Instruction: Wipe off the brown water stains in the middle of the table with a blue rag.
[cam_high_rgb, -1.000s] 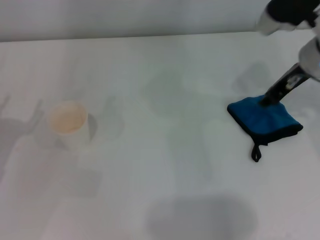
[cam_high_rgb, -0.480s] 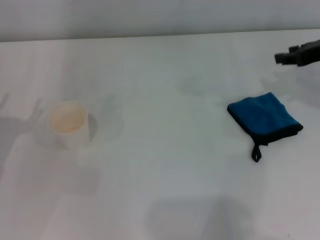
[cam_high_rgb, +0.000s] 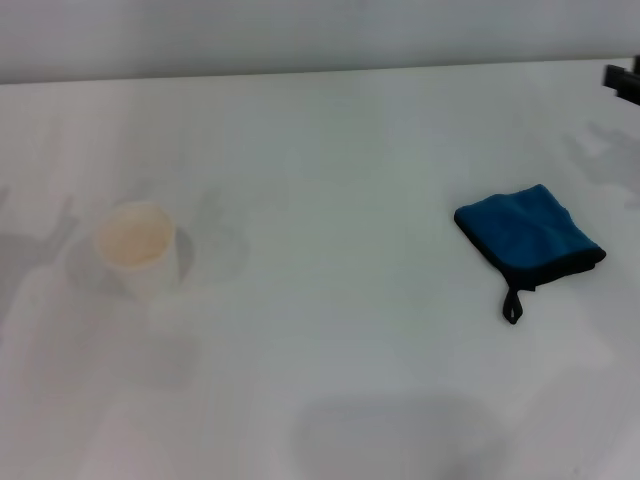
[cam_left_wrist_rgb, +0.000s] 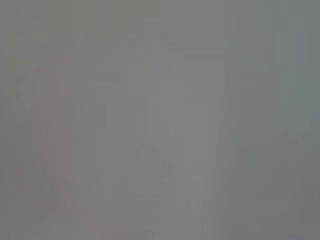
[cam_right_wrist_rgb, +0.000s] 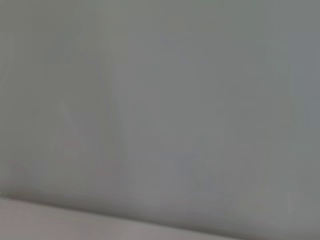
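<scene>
The blue rag (cam_high_rgb: 528, 238) lies folded on the white table (cam_high_rgb: 330, 150) at the right, its black loop (cam_high_rgb: 512, 304) pointing toward the front edge. Nothing touches it. A dark tip of my right gripper (cam_high_rgb: 627, 79) shows at the right edge of the head view, behind the rag and well apart from it. No brown water stains show on the tabletop. My left gripper is out of view. The left wrist view shows only a plain grey surface; the right one also shows a pale strip of table along the bottom.
A white cup (cam_high_rgb: 138, 247) with a beige inside stands upright at the left of the table. The table's back edge (cam_high_rgb: 300, 74) meets a grey wall.
My right gripper was touching the back of the rag a second ago. It has let go and drawn back up and to the right, almost out of the picture. The rag has stayed in place.
</scene>
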